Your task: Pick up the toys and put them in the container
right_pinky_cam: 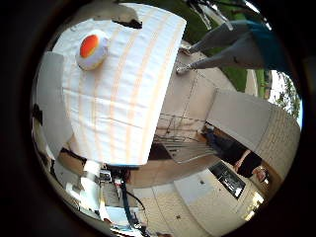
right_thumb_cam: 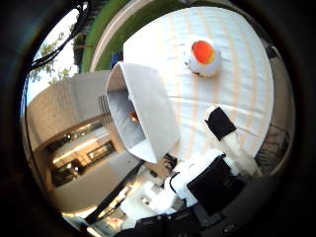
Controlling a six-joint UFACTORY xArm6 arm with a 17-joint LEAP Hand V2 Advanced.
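A round white toy with an orange patch [right_thumb_cam: 202, 56] lies on the striped tablecloth [right_thumb_cam: 178, 69], away from the container. It also shows in the little finger side view [right_pinky_cam: 91, 47]. The white open container [right_thumb_cam: 143, 109] stands on the cloth close to the palm, and a small orange thing [right_thumb_cam: 133, 117] shows inside it. My hand [right_thumb_cam: 212, 163] is above the table beside the container, away from the toy. A black-tipped finger [right_thumb_cam: 220, 122] reaches out straight over the cloth. The fingers are relaxed and hold nothing.
The table edge [right_pinky_cam: 148, 148] drops to a paved floor [right_pinky_cam: 193, 99]. A wire rack [right_pinky_cam: 178, 136] stands beside the table. A pale wall of the container [right_pinky_cam: 51, 99] shows at the cloth's side.
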